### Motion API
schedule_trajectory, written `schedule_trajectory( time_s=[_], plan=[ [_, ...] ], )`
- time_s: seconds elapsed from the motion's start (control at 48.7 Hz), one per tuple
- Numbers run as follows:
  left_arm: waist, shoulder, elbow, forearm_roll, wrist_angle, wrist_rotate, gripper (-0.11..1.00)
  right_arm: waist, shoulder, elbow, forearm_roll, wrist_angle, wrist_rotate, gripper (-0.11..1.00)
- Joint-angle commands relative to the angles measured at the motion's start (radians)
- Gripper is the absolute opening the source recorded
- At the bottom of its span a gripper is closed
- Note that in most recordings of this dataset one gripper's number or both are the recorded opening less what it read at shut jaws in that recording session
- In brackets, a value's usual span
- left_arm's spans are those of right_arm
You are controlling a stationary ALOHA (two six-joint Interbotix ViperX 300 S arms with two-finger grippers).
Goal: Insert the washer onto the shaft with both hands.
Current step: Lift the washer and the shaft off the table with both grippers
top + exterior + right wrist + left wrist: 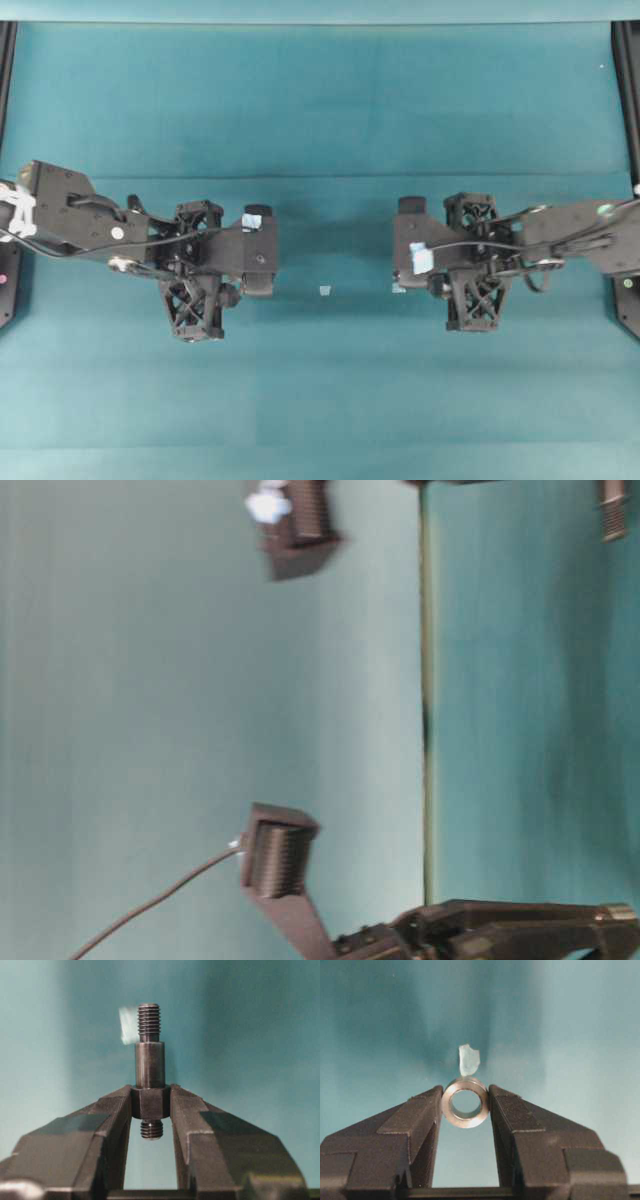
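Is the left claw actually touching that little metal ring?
Touching. In the left wrist view the left claw has a finger pressed against each side of the washer, with no gap visible.

A: What's behind everything?
B: A teal worktop (320, 400) with an even matte surface, black rails (628, 90) at both side edges.
A: Lighting?
B: Soft, with faint shadows.

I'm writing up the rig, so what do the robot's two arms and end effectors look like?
Both arms are black. The left end effector and right end effector have wedge-shaped fingers tapering to the tips, behind them lattice-patterned bodies, thin cables along the arms, and pale blue tape patches.
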Motion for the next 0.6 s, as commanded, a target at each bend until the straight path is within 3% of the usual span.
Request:
schedule_trajectory(
  time_s=[0.0, 0.37, 0.575],
  plan=[
    [0.000, -0.029, -0.012, 0.002, -0.003, -0.002, 0.34, 0.002, -0.044, -0.014, -0.003, -0.006, 0.008, 0.00],
    [-0.002, -0.035, -0.017, 0.005, -0.005, 0.000, 0.34, 0.003, -0.058, -0.009, -0.002, -0.058, 0.008, 0.00],
    [-0.003, -0.066, 0.008, 0.005, -0.103, -0.002, 0.34, 0.015, -0.066, 0.015, 0.046, -0.141, 0.006, 0.00]
  ],
)
